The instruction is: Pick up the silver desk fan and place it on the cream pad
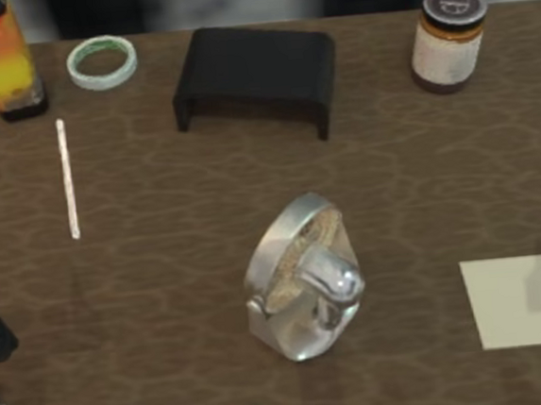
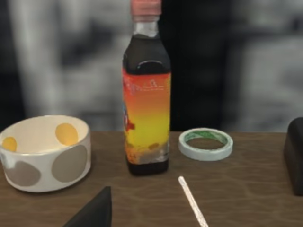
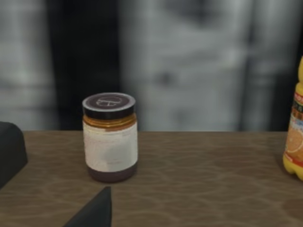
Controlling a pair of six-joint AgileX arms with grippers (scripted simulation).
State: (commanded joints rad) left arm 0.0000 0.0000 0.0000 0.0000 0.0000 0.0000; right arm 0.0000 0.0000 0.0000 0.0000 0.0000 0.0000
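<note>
A: Top view, any readable labels?
B: None legible; the jar (image 1: 448, 37) lid's emblem can't be made out.
A: Fan?
B: The silver desk fan (image 1: 304, 277) stands mid-table, ring edge running near-left to far-right, well left of the cream pad (image 1: 521, 300). Whether either gripper is open can't be told.

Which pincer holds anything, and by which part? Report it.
Neither. The silver desk fan stands free at mid-table, the cream pad bare at the right. Only a dark tip of each pincer shows.

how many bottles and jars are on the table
3: a sauce bottle at far left, a jar at far right, an orange bottle only the right wrist view shows.
</note>
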